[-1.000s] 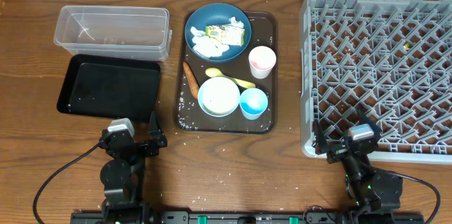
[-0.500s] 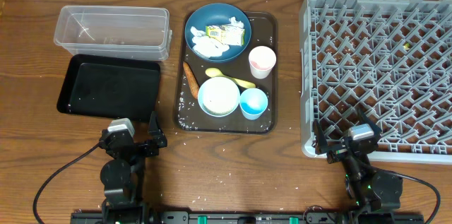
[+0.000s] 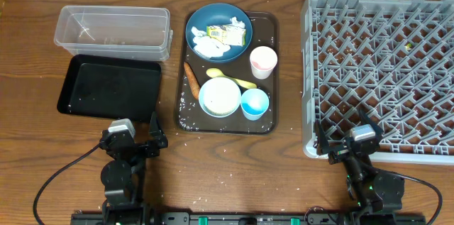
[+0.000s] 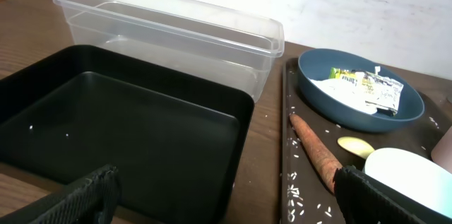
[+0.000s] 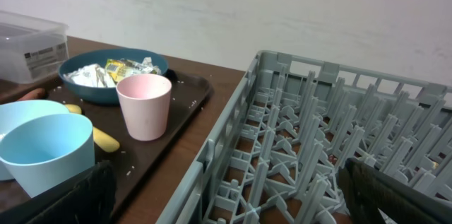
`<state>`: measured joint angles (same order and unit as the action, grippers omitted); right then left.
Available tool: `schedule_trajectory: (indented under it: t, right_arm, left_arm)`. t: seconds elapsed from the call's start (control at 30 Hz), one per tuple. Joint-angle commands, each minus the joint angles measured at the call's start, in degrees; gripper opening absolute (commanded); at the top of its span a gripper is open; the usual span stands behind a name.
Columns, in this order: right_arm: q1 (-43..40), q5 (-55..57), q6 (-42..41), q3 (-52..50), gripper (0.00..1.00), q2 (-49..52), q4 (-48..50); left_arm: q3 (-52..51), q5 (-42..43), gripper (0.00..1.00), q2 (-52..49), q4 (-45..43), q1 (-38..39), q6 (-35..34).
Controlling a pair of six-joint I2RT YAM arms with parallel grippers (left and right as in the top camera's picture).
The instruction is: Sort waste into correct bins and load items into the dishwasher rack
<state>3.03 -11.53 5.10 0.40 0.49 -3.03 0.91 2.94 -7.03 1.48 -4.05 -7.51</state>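
The dark blue bowl (image 3: 237,18) on the brown serving tray (image 3: 272,30) holds crumpled white paper (image 3: 210,47) and a yellow-green wrapper (image 3: 228,34). An orange carrot piece (image 3: 192,80) and rice grains (image 4: 295,196) lie on the tray's left side. The white bowl (image 3: 220,97), pink cup (image 3: 263,62), light blue cup (image 3: 255,104) and yellow spoon (image 3: 243,82) stand there too. Left of it are the clear tub (image 3: 113,28) and black tray (image 3: 110,86). The grey rack (image 3: 307,76) fills the right. My left gripper (image 4: 226,203) and right gripper (image 5: 226,196) hang open and empty at the front edge.
Stray rice grains dot the wood in front of the serving tray (image 3: 213,150). The rack's near wall (image 5: 226,146) stands beneath my right gripper. Upright pegs cover the rack floor (image 5: 332,132).
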Motion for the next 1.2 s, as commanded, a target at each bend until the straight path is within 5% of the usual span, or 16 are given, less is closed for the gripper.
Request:
schedule_trajectory:
  t: [0.0,0.67,0.9,1.03,1.17]
  right_arm:
    - [0.37,0.74,0.76,-0.09,0.99,-0.11,-0.24]
    - [0.37,1.55,1.38,-0.09,0.99,-0.11,-0.26]
    - [0.37,0.5,-0.76,-0.09,0.99,-0.11,5.33]
    - [0.37,-1.16,-0.79,1.49,0.99,-0.11,11.91]
    - [0.37,-1.16,-0.76,7.45,0.99,2.05,11.91]
  left_arm:
    - [-0.59,-0.85,0.98,0.02,2.58,0.17,-0.24]
    - [-0.59,-0.76,0.98,-0.07,2.29,0.17,-0.28]
    - [-0.39,13.05,0.98,-0.07,-11.72,0.17,-0.33]
    - [4.13,13.55,0.98,-0.68,-13.64,0.17,-7.5]
    - [13.05,13.53,0.98,-6.1,-8.76,0.17,-7.58]
